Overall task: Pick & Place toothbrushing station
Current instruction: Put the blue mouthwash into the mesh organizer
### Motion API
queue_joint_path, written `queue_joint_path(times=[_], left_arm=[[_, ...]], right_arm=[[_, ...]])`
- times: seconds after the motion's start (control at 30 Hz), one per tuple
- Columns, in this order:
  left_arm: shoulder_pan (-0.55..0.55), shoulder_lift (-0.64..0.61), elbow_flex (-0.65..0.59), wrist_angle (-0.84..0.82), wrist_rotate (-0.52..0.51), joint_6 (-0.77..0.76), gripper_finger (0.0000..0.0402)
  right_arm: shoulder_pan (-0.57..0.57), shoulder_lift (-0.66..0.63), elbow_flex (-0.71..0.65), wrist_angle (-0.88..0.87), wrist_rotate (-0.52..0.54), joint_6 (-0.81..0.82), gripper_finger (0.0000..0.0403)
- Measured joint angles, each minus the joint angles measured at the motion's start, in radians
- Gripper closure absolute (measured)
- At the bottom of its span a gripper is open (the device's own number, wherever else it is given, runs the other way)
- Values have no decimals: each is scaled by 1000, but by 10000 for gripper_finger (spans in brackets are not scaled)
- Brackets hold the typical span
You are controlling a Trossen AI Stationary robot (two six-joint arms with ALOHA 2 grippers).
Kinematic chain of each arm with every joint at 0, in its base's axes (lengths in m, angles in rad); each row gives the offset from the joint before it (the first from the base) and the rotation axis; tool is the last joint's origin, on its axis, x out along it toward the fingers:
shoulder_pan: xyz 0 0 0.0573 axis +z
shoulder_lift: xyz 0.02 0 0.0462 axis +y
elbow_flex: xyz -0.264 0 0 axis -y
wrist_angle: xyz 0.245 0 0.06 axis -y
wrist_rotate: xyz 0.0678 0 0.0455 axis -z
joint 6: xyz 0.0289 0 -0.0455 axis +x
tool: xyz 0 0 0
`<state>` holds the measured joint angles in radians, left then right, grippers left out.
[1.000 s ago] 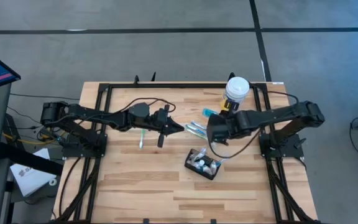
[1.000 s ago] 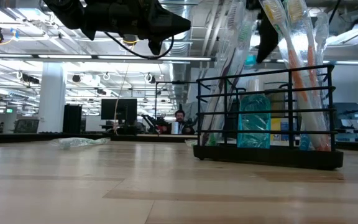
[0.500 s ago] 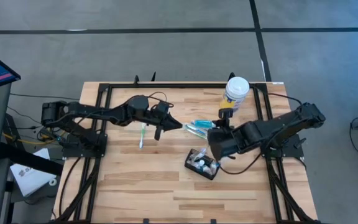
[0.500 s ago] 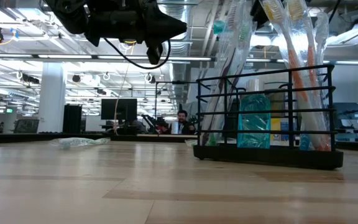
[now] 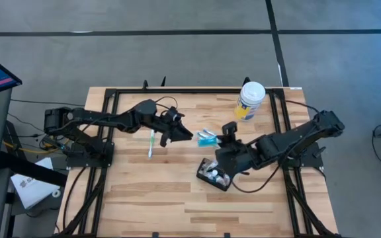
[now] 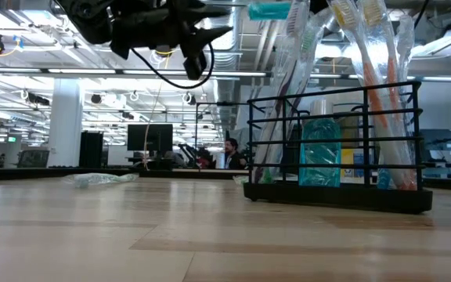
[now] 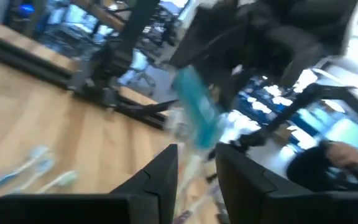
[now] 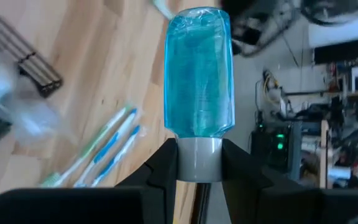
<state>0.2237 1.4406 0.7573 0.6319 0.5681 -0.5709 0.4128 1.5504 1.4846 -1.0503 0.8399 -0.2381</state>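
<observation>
Now the right gripper (image 5: pixel 226 160) has moved up over the toothbrushing station (image 5: pixel 215 174) at mid-table, fingers squeezing a blue bottle (image 8: pixel 199 81). Lower it straight into a slot. I cannot tell the left gripper's (image 5: pixel 175 132) hold.

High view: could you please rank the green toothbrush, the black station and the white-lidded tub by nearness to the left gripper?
1. Green toothbrush, lying just behind the left gripper, toward its arm's base.
2. Toothbrushing station, front right, by the right gripper holding a blue bottle.
3. White-lidded tub, back right corner.
</observation>
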Motion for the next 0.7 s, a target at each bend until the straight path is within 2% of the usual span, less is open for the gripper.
queue_joint_path(times=[0.07,0.2,0.5,0.7], left_arm=[[-1,0,0,25,36,-28,288],[-1,0,0,33,41,-58,272],[-16,-7,2,28,41,-35,252],[-27,-7,2,-2,45,-33,251]], right_arm=[[1,26,7,-22,-5,-9,318],[5,109,80,-95,-3,-3,318],[6,273,338,-284,-62,30,318],[0,286,407,-288,-81,-10,318]])
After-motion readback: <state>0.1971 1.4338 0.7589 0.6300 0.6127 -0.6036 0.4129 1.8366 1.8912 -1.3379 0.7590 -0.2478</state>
